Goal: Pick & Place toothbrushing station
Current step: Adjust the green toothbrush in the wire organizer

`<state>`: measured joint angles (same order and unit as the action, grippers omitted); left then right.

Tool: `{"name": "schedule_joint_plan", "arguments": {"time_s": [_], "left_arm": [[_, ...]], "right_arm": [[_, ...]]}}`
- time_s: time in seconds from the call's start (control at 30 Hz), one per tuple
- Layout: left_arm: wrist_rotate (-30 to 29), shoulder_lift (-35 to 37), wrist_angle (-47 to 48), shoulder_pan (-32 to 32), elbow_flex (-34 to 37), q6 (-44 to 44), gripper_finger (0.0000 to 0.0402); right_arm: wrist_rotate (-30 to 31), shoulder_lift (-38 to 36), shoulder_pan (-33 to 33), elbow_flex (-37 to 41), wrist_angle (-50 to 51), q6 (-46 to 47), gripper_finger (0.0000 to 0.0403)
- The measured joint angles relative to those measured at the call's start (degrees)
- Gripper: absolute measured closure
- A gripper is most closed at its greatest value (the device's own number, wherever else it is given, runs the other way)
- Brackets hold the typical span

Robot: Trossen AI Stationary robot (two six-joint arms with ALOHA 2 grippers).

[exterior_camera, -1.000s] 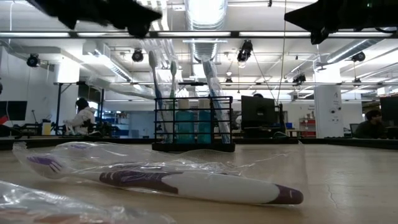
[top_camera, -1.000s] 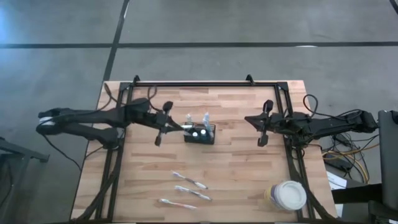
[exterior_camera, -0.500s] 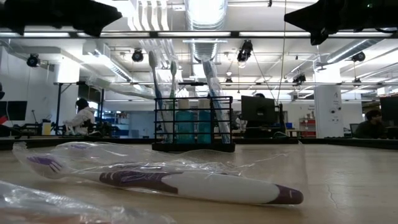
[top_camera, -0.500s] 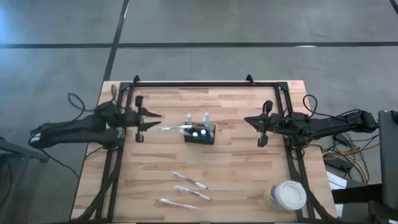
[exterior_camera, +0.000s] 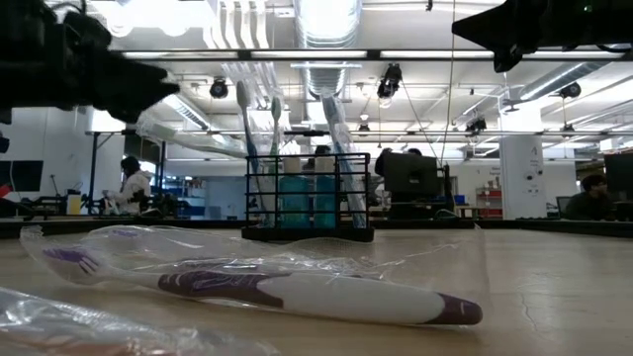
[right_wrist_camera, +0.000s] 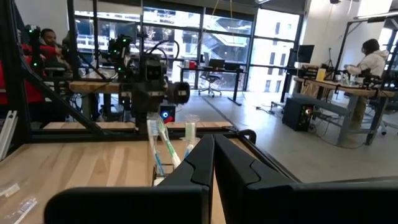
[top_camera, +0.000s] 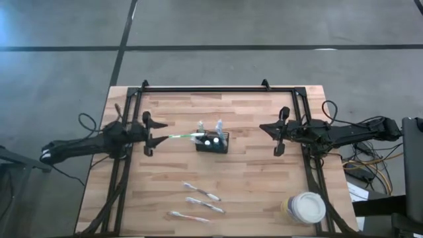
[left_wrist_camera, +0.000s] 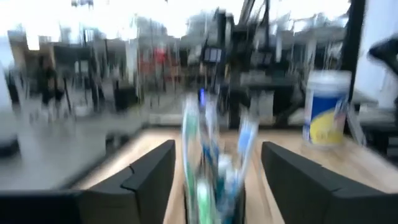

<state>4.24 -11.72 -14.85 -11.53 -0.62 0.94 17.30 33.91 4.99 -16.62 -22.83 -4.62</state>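
The toothbrushing station [top_camera: 212,143], a small black mesh caddy, stands near the table's middle with several toothbrushes upright in it [exterior_camera: 309,198]. One green toothbrush [top_camera: 182,136] stands with its lower end in the caddy and leans out over the caddy's left rim. My left gripper [top_camera: 163,132] hovers open to the left of that brush, touching nothing. In the left wrist view the caddy [left_wrist_camera: 212,186] shows beyond the spread fingers. My right gripper [top_camera: 264,127] hangs shut to the caddy's right, above the table.
Three wrapped toothbrushes [top_camera: 201,205] lie on the wood toward the near edge; one [exterior_camera: 297,292] fills the low view's foreground. A round white tub [top_camera: 305,207] stands at the near right corner. A black frame [top_camera: 218,89] runs along the far edge.
My left gripper has opened and let go of the green toothbrush, then drawn back toward the table's left edge while sinking. The brush stays in the caddy, leaning left. My right gripper has kept still.
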Motion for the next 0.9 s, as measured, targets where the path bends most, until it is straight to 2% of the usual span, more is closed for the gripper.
{"name": "schedule_joint_plan", "arguments": {"time_s": [0.2, 0.43, 0.7, 0.9], "left_arm": [[0.03, -0.01, 2.46, 0.02, 0.00, -2.18, 0.0129], [-0.11, -0.12, 14.63, 0.02, -2.61, -3.50, 0.0126], [-0.32, -0.24, 21.12, 0.02, -4.13, -3.64, 0.0126], [-2.21, -2.21, 20.69, 0.02, -4.13, -3.63, 0.0126]], "right_arm": [[0.00, 0.02, 0.02, 0.00, 0.00, 0.20, 0.0394], [0.02, 0.02, 0.02, 0.02, 0.00, 0.20, 0.0394], [0.02, 0.02, 0.01, 0.02, 0.00, 0.16, 0.0394], [0.04, 0.04, 0.02, 0.02, -0.02, -0.04, 0.0394]]}}
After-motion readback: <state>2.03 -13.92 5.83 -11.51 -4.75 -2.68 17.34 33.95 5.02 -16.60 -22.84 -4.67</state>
